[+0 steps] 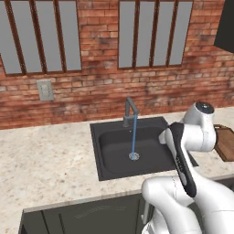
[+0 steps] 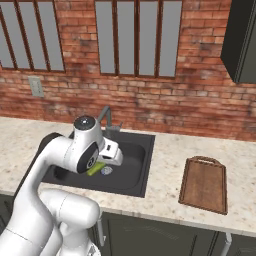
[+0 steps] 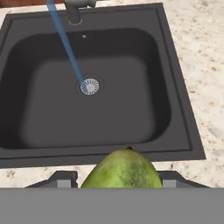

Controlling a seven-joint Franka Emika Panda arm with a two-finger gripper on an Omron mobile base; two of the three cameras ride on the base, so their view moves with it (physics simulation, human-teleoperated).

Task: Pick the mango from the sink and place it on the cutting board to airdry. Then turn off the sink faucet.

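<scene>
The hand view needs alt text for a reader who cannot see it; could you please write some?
A green mango sits between the jaws at the bottom, lifted over a dark sink. A thin blue stream of water runs from the faucet at the top down to the round silver drain.

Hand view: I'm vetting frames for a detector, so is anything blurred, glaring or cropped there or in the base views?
Hand view: sharp, no glare; the yellow-green oval mango is cropped at the bottom. Base views: soft, evenly lit, with the dark grey rectangular sink partly hidden by the arm.
</scene>
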